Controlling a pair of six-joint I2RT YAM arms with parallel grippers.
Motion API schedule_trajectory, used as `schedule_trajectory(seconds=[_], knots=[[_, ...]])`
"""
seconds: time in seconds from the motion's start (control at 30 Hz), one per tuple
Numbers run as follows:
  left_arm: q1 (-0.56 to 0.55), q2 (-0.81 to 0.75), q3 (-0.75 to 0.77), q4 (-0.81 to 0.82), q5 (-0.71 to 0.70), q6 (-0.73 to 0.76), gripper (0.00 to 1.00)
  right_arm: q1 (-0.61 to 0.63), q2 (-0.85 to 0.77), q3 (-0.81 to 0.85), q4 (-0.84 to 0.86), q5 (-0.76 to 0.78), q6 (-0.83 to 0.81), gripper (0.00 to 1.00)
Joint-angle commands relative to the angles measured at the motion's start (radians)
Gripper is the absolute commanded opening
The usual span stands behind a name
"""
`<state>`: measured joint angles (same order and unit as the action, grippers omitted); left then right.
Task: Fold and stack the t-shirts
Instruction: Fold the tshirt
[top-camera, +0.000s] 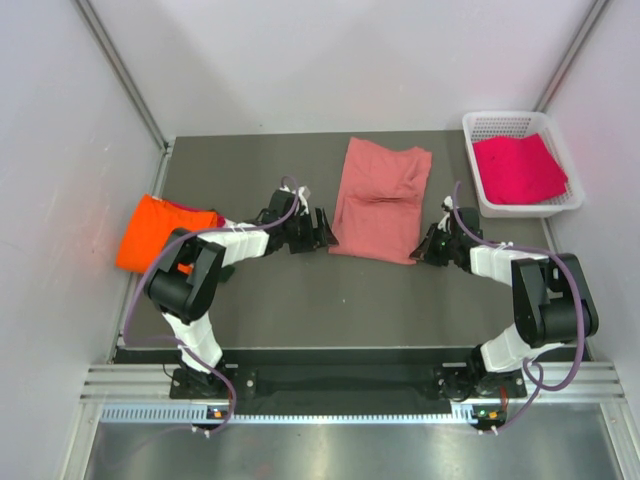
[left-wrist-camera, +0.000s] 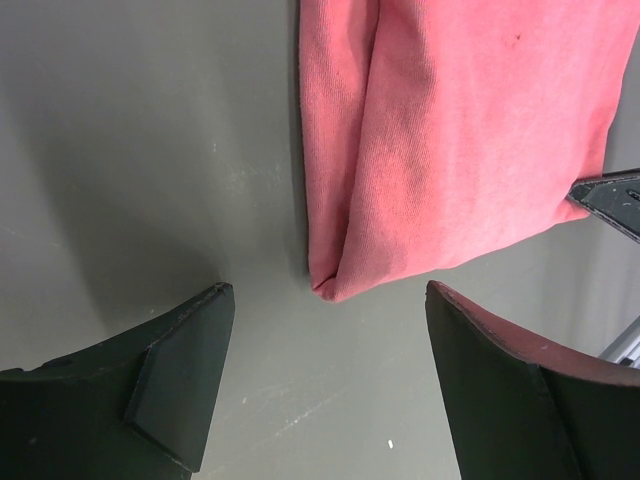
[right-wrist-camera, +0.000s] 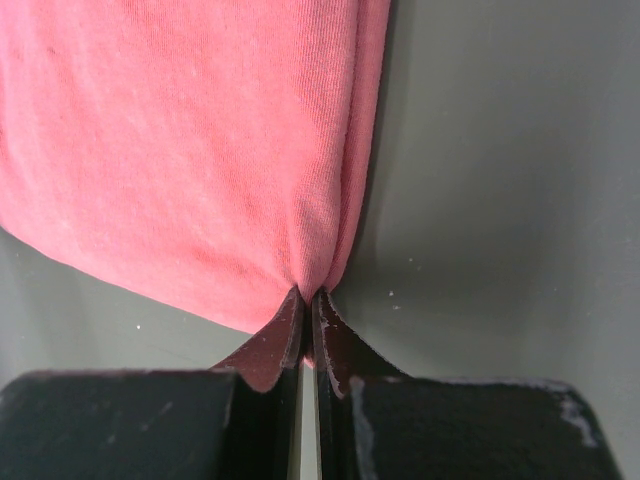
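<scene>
A: Located shirt?
B: Found salmon-pink shirt (top-camera: 380, 200) flat on table (top-camera: 300, 300), toward 12 o'clock.
A: Grips?
B: Noted right gripper (right-wrist-camera: 308, 300) pinched tight on its 5 o'clock corner, likely for folding. Noted left gripper (left-wrist-camera: 325, 292) gaping, empty, beside the 7 o'clock corner.

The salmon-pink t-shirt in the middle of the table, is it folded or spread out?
Folded. The salmon-pink t-shirt lies as a narrow panel, and doubled layers show at its near corners.
</scene>
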<state>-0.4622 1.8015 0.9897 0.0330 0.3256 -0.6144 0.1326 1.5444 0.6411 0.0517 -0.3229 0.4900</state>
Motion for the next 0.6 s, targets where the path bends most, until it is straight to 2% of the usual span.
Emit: schedule_trajectory(seconds=[0.0, 0.17, 0.3, 0.5, 0.53, 0.57], knots=[[-0.009, -0.025, -0.033, -0.013, 0.016, -0.01, 0.82, -0.005, -0.03, -0.006, 0.014, 0.028, -0.019, 0.0], [-0.013, -0.013, -0.029, -0.015, 0.021, -0.01, 0.82, -0.005, -0.032, -0.006, 0.014, 0.028, -0.019, 0.0], [-0.018, 0.033, 0.009, -0.019, 0.041, -0.027, 0.7, -0.005, -0.032, -0.004, 0.014, 0.03, -0.018, 0.0], [-0.058, 0.096, 0.05, -0.058, 0.044, -0.039, 0.58, -0.007, -0.038, -0.006, 0.013, 0.035, -0.024, 0.0], [-0.061, 0.099, 0.052, -0.053, 0.046, -0.041, 0.46, -0.007, -0.038, -0.006, 0.013, 0.035, -0.024, 0.0], [-0.064, 0.102, 0.052, -0.05, 0.052, -0.042, 0.42, -0.005, -0.04, -0.006, 0.011, 0.035, -0.021, 0.0]])
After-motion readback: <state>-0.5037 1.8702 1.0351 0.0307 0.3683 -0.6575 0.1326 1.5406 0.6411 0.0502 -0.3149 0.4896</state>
